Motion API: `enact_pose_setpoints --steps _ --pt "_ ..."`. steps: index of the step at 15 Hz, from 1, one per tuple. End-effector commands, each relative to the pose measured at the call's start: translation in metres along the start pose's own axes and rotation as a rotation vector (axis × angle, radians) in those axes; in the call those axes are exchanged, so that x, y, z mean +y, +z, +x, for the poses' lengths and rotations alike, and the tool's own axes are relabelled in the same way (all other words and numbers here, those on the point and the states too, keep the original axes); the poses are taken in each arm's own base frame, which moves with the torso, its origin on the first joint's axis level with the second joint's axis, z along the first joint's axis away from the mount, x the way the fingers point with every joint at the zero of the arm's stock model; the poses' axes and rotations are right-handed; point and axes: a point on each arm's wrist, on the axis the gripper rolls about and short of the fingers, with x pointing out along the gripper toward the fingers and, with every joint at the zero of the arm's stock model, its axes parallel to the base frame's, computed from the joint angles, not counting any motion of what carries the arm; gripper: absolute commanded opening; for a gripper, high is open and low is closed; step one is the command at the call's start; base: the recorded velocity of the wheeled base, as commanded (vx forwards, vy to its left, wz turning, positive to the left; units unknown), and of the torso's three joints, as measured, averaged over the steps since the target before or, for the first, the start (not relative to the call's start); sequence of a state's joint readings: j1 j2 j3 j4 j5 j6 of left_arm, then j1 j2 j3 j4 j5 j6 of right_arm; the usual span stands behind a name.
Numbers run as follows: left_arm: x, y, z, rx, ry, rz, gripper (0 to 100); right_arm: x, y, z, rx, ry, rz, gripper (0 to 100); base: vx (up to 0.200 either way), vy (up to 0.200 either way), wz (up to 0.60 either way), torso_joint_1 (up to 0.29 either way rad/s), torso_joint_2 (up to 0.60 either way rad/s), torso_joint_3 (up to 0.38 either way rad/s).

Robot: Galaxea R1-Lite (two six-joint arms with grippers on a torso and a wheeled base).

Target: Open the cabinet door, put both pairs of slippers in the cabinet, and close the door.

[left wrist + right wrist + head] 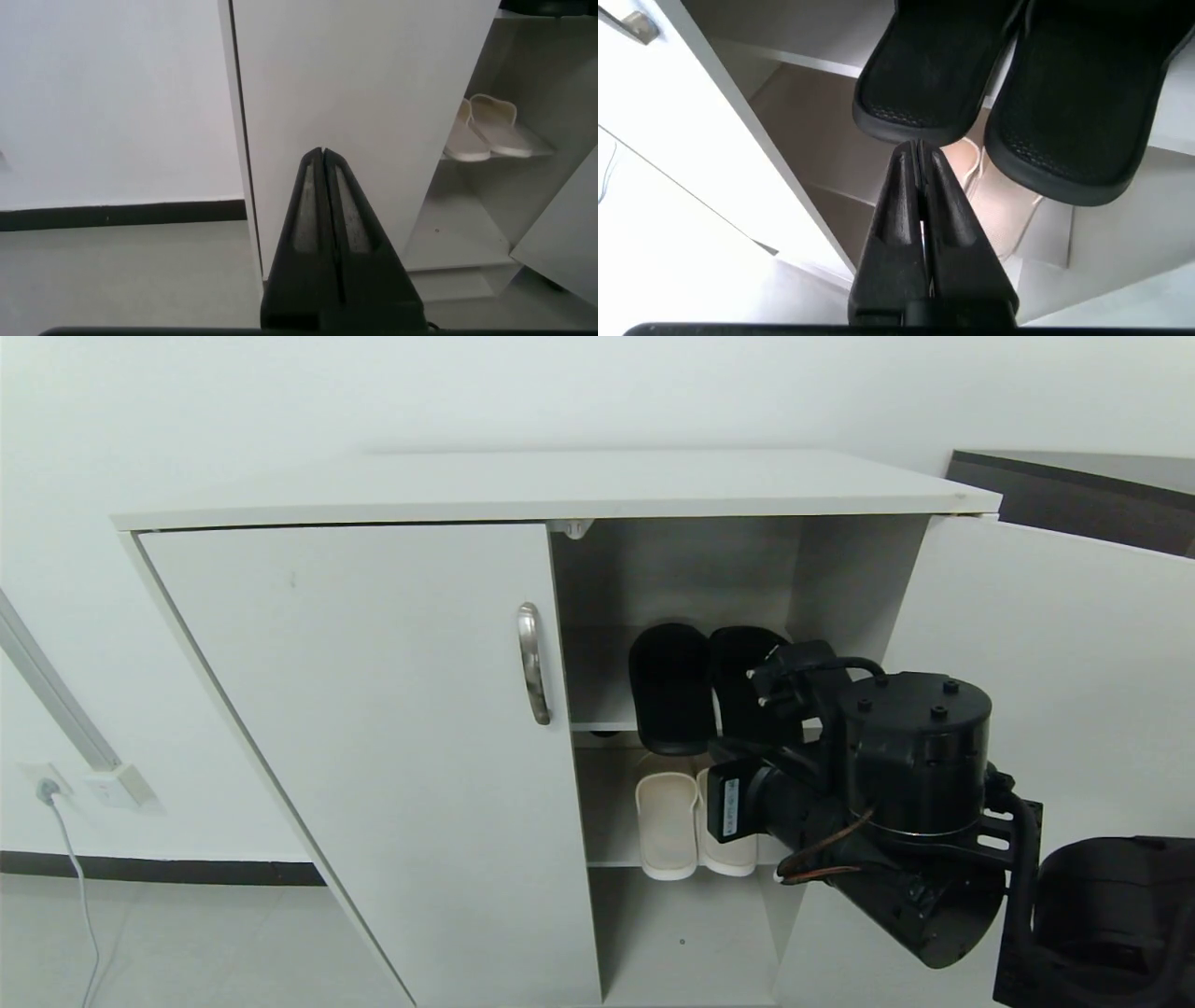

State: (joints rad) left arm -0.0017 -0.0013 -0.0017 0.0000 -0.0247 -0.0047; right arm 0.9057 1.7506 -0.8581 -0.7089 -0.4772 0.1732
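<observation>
With both pairs inside the cabinet — black slippers above, white slippers below — the black pair overhung its shelf beside the right gripper, fingers clenched empty, so a nudge or the closing door could have dislodged it.

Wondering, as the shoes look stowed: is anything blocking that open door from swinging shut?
Yes: the right arm sits in the path of the open door, and the black slippers overhang their shelf.
</observation>
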Motion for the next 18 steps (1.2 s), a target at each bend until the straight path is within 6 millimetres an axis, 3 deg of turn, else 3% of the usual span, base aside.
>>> enact_pose_setpoints --steps 1,9,15,18 --pt "0.000 0.000 0.000 0.001 -0.001 0.000 0 0.001 -0.002 0.001 0.005 0.000 -0.002 0 -0.200 0.000 0.00 0.002 0.00 0.002" --pt "0.000 0.000 0.000 0.001 -0.001 -0.003 0 0.000 -0.004 0.002 0.015 0.003 -0.009 0 -0.200 0.000 0.00 0.001 0.00 0.005" --pt "0.000 0.000 0.000 0.001 -0.001 -0.001 0 -0.004 -0.022 0.011 0.067 -0.025 -0.047 0 -0.200 0.000 0.00 0.001 0.00 0.004" --pt "0.000 0.000 0.000 0.001 -0.001 -0.003 0 -0.009 -0.027 0.014 0.082 -0.046 -0.063 0 0.000 0.000 0.00 0.000 0.00 0.000"
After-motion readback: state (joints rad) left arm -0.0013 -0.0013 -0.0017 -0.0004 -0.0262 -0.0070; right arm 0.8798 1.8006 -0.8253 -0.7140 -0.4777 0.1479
